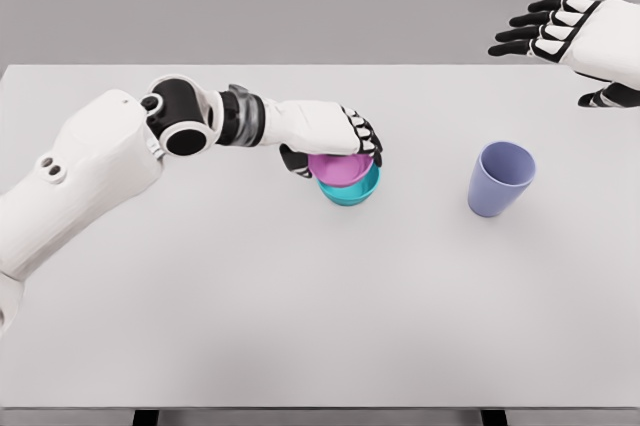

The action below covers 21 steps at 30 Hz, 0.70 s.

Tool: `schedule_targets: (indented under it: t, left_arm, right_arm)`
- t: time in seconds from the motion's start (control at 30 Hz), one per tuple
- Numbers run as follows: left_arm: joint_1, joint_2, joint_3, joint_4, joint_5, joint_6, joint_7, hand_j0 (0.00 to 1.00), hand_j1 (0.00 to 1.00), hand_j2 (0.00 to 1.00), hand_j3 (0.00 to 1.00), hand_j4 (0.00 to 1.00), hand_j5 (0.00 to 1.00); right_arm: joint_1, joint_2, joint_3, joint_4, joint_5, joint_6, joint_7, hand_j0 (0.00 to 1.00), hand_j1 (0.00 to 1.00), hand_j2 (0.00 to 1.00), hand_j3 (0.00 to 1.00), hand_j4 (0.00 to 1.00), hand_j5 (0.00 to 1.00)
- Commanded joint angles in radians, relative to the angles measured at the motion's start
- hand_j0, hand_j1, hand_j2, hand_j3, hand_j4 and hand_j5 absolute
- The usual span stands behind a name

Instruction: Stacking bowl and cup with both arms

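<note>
A pink bowl (340,168) is held just over a teal bowl (352,189) near the middle of the table. My left hand (335,151) reaches in from the left and its fingers curl over the pink bowl's far rim, with the thumb on the near side. A lavender cup (499,178) stands upright to the right, apart from the bowls. My right hand (560,36) hovers high at the upper right, beyond the cup, its fingers spread and holding nothing.
The white table (300,326) stretches wide in front of the bowls, and its far edge (300,67) runs behind both hands. Only the teal bowl and the cup stand on it.
</note>
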Motion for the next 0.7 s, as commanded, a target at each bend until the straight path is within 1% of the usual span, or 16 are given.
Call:
schedule_targets:
  t: [0.0,0.1,0.17,0.2,0.23,0.33,0.4,0.43,0.47,0.5,0.53,0.57,0.6,0.63,0.67]
  left_arm:
    - [0.000,-0.002,-0.002,0.004,0.003,0.002,0.001,0.78,0.78,0.78,0.78,0.78,0.78]
    - [0.000,-0.004,-0.012,0.011,0.001,0.004,0.001,0.78,0.78,0.78,0.78,0.78,0.78]
    - [0.000,-0.012,-0.012,0.013,0.001,0.004,0.001,0.78,0.78,0.78,0.78,0.78,0.78]
    - [0.000,-0.013,-0.013,0.016,0.001,0.004,0.001,0.79,0.79,0.79,0.79,0.79,0.79]
    - [0.000,-0.018,-0.013,0.020,0.001,0.004,0.001,0.80,0.80,0.80,0.80,0.80,0.80]
    - [0.000,-0.027,-0.013,0.028,0.001,0.004,0.001,0.81,0.81,0.81,0.81,0.81,0.81]
    - [0.000,-0.027,-0.013,0.028,0.001,0.002,0.001,0.85,0.85,0.85,0.85,0.85,0.85]
    - [0.000,-0.027,-0.013,0.028,0.001,-0.002,0.001,0.90,0.90,0.90,0.90,0.90,0.90]
    - [0.000,-0.027,-0.012,0.028,0.001,-0.005,0.001,0.97,0.97,0.97,0.97,0.97,0.97]
    - [0.000,-0.027,-0.012,0.028,0.001,-0.007,0.001,1.00,1.00,1.00,1.00,1.00,1.00]
    - [-0.002,-0.027,-0.012,0.028,0.001,-0.007,0.001,1.00,1.00,1.00,1.00,1.00,1.00]
    - [-0.002,-0.025,-0.012,0.028,0.001,-0.008,0.001,1.00,1.00,1.00,1.00,1.00,1.00]
    - [-0.002,-0.025,-0.013,0.028,0.001,-0.007,0.001,1.00,1.00,1.00,1.00,1.00,1.00]
    - [-0.002,-0.025,-0.013,0.028,0.001,-0.008,0.001,1.00,1.00,1.00,1.00,1.00,1.00]
    - [-0.002,-0.025,-0.012,0.028,0.001,-0.007,0.001,1.00,1.00,1.00,1.00,1.00,1.00]
  right_arm:
    - [0.000,-0.003,0.000,0.000,-0.004,0.003,-0.001,1.00,1.00,1.00,1.00,1.00,1.00]
    - [0.006,-0.006,0.001,0.000,-0.004,0.003,-0.001,1.00,1.00,1.00,1.00,1.00,1.00]
    - [0.012,-0.024,0.003,0.000,-0.004,0.003,-0.001,1.00,1.00,1.00,1.00,1.00,1.00]
    - [0.031,-0.030,0.003,0.002,-0.006,0.003,-0.001,1.00,1.00,1.00,1.00,1.00,1.00]
    - [0.040,-0.052,0.003,0.002,-0.004,0.003,-0.001,1.00,1.00,1.00,1.00,1.00,1.00]
    - [0.052,-0.067,0.001,0.002,-0.004,0.003,-0.001,1.00,1.00,1.00,1.00,1.00,1.00]
    - [0.064,-0.082,-0.005,-0.003,-0.004,0.003,-0.001,1.00,1.00,1.00,1.00,1.00,1.00]
    - [0.087,-0.101,-0.037,-0.008,-0.004,0.003,-0.001,1.00,1.00,1.00,1.00,1.00,1.00]
    - [0.118,-0.105,-0.059,-0.014,-0.004,0.003,-0.001,1.00,1.00,1.00,1.00,1.00,1.00]
    - [0.141,-0.107,-0.088,-0.014,-0.016,0.003,-0.001,1.00,1.00,1.00,1.00,1.00,1.00]
    - [0.152,-0.125,-0.083,-0.011,-0.024,0.003,-0.001,1.00,1.00,1.00,1.00,1.00,1.00]
    - [0.192,-0.144,-0.083,-0.012,-0.062,0.003,-0.001,1.00,1.00,1.00,1.00,1.00,1.00]
    - [0.193,-0.141,-0.089,-0.012,-0.108,0.003,-0.001,1.00,1.00,1.00,1.00,1.00,1.00]
    - [0.193,-0.155,-0.106,-0.014,-0.156,0.003,-0.001,1.00,1.00,1.00,1.00,1.00,1.00]
    - [0.195,-0.182,-0.115,-0.012,-0.158,0.003,-0.001,1.00,1.00,1.00,1.00,1.00,1.00]
